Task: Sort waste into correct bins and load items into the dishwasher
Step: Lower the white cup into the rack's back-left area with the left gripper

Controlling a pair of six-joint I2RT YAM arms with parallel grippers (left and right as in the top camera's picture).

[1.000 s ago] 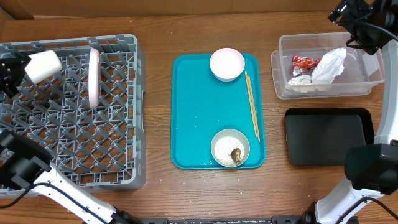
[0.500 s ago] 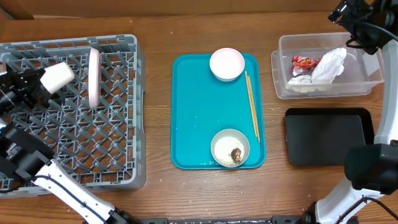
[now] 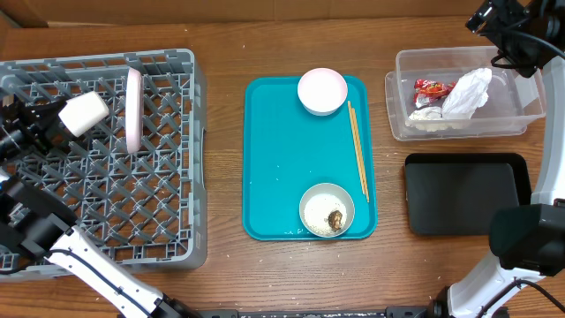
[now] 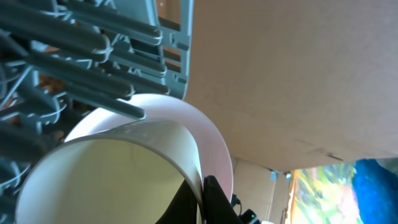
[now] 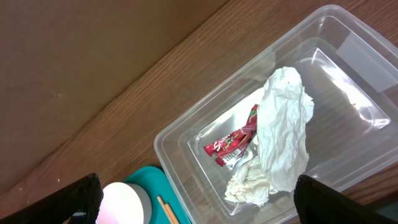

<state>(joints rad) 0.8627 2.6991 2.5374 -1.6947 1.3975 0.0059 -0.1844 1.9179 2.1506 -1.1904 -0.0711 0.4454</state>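
Since a moment ago the cup, held tight in the left gripper, has slid right, lying sideways over the rack just left of the standing plate.

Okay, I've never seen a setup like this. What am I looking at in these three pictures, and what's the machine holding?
Two robot arms work at a wooden table. The wide picture looks down from above; the other two come from cameras on the wrists. The left fingers grip a white cup over the grey dish rack, where a pink plate stands on edge. The right fingers are open and empty above a clear tub holding a napkin and red wrapper. A teal tray carries a pink dish, a dirty bowl and chopsticks.
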